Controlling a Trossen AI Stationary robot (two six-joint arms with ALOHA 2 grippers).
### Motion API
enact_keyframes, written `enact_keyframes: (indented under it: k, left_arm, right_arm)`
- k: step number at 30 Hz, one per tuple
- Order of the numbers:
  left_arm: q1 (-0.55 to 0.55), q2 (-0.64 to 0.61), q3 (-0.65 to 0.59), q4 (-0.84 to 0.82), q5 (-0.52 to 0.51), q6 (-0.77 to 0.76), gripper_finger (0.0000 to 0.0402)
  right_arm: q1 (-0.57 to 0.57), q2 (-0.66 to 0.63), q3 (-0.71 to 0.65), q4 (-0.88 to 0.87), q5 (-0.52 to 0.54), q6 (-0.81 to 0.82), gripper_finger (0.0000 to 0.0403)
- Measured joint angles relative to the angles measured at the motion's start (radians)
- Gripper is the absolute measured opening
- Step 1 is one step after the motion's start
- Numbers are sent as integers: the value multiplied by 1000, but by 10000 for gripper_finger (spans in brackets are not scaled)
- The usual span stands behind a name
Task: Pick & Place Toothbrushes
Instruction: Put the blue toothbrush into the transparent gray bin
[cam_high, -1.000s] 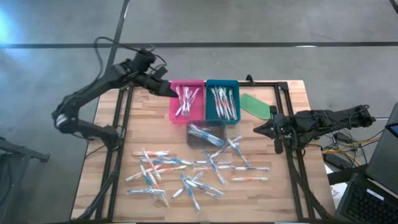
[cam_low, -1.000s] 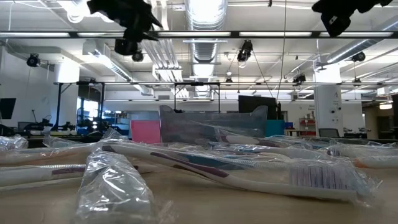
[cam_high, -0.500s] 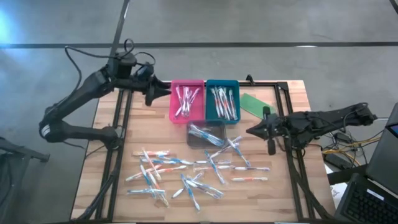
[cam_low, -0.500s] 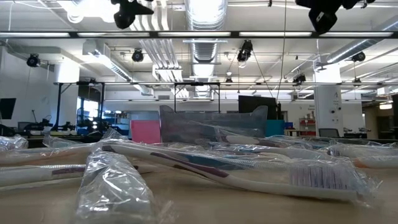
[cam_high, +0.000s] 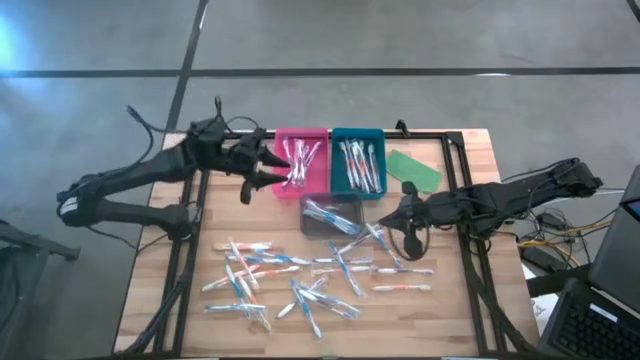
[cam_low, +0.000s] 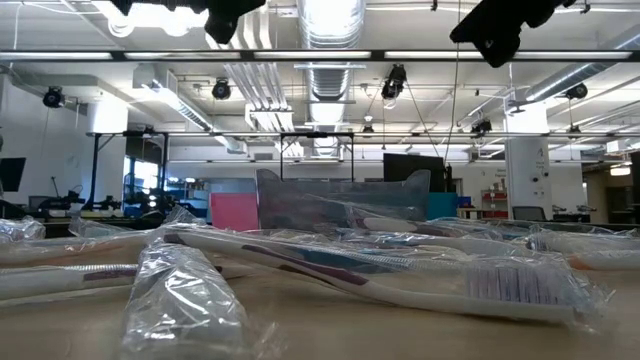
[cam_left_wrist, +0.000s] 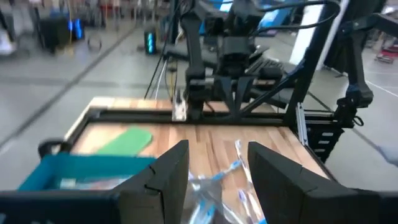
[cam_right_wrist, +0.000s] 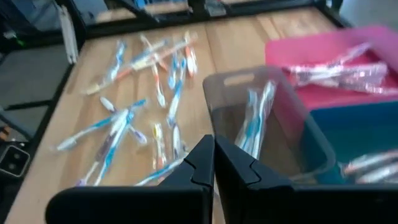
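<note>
Sorting is mid-way: slim wrapped whitish toothbrushes (cam_high: 300, 275) lie scattered on the near table, others already in the pink plastic tray (cam_high: 300, 162), teal tray (cam_high: 357, 163) and clear grey tray (cam_high: 331, 215). Right gripper (cam_high: 408, 222), jaws shut and empty, has advanced toward the pile; next it must open and descend on one brush. Left gripper (cam_high: 262, 166), jaws apart and empty, has pulled back from the pink tray's edge.

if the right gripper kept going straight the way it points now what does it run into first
Probably the clear grey tray. The shut right gripper points across the table at it, with loose toothbrushes just below its line. Its height above them is unclear.
</note>
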Motion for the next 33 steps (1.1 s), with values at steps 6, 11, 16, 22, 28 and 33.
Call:
enact_keyframes:
  k: [6, 11, 16, 22, 28, 33]
  left_arm:
    - [-13, -57, -197, 260, 0, 9, 170]
    - [-13, -70, -330, 361, 0, -16, 170]
    - [-14, -50, -464, 544, 0, -67, 170]
    - [-14, -28, -559, 696, -1, -67, 170]
    - [-14, -28, -580, 732, -5, -47, 170]
    - [-14, -27, -574, 731, -5, -71, 170]
  right_arm:
    - [5, 115, 69, -116, 9, 79, 8]
    - [13, 211, 139, -214, 16, 148, 8]
    - [43, 308, 220, -400, 90, 297, 8]
    - [79, 407, 242, -589, 116, 550, 8]
    - [78, 481, 178, -578, 115, 639, 8]
    - [86, 532, 154, -561, 113, 703, 8]
